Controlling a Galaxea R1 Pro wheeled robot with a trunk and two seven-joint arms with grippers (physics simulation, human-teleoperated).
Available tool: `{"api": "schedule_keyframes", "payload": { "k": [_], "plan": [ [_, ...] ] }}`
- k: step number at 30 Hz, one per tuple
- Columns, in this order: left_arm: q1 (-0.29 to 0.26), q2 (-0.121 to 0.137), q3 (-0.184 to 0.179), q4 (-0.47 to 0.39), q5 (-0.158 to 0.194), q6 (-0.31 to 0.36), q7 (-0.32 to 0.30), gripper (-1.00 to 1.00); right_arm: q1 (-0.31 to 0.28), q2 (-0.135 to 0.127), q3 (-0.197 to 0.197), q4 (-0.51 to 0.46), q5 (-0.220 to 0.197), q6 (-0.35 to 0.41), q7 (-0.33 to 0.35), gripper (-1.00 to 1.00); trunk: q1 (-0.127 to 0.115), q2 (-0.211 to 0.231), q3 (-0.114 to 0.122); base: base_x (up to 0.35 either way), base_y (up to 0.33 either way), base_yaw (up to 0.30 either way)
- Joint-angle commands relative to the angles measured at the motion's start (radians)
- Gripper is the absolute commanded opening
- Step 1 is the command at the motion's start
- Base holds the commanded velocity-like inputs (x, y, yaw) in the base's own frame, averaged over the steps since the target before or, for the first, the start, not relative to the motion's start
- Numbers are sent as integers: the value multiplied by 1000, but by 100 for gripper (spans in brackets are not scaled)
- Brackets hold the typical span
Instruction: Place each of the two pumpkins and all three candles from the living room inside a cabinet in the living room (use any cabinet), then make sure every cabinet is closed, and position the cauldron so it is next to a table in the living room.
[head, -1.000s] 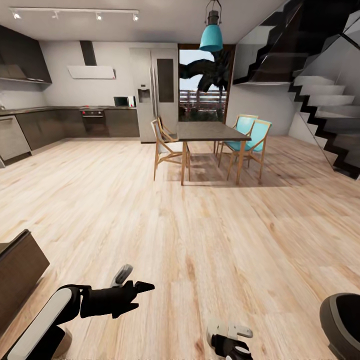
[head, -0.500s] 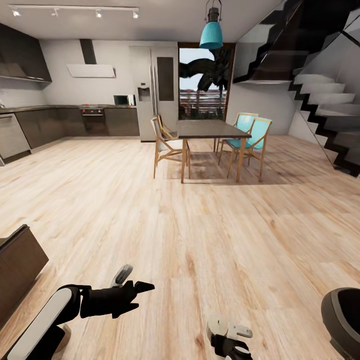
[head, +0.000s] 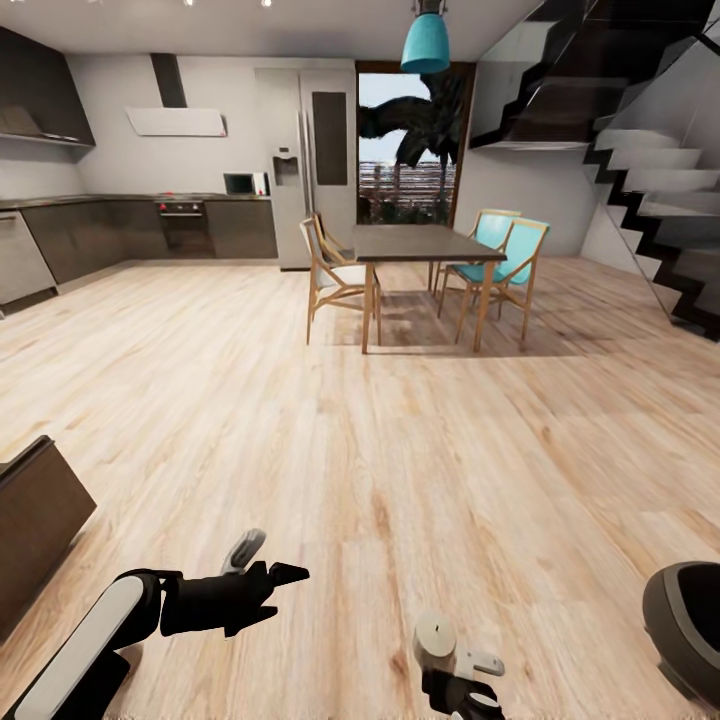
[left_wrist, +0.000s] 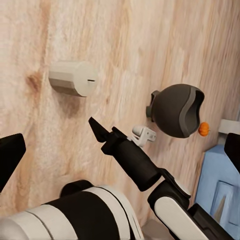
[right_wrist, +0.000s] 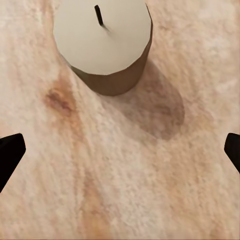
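Candle: stands upright on the wooden floor, wick up, just ahead of the right end effector and touching neither fingertip. Right end effector: released, spread wide, with the two dark tips at opposite edges of the right wrist view and only bare boards between them. Grasps nothing. Left end effector: likewise released and empty, held out low over the floor, well apart from the candle.

Step in hand, by the look of it: collecting a candle for the cabinet. Reads as the approach stage, with no grasp made yet.

Next move calls for pushing the right end effector forward until the candle sits squarely between the fingertips, then coming low enough to catch the side wall rather than the top edge, then clenching. Worth a gentle approach, since such a short, stubby cylinder could tip or roll at a nudge from one tip.

After that: carrying across to the cabinet, visible as a dark-brown corner at the left of the head view, near the robot. Cannot tell from here whether any drawer is open, so may first need a pull with the free left end effector.

Also waiting: cauldron, dark and round, on the floor to the robot's right, and beyond it one small orange pumpkin. Far off across the room: dining table with chairs, no part of this errand.
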Motion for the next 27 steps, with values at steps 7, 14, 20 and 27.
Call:
{"api": "schedule_keyframes", "payload": {
  "k": [7,14,20,27],
  "plan": [
    [-1,0,-1,-1,12,-1,10,100,-1,-1,8,-3,-4,4,-9,100,3,-2,-28,0,0,0],
    [-1,-1,-1,-1,12,-1,10,100,-1,-1,8,-2,-4,4,-9,100,6,-4,-55,0,0,0],
    [-1,-1,-1,-1,12,-1,8,100,-1,-1,8,-2,-3,4,-9,100,7,-4,-63,0,0,0],
    [-1,-2,-2,-1,12,-1,8,100,-1,-1,8,-2,-2,4,-9,100,7,-4,-63,34,4,0]
  ]
}}
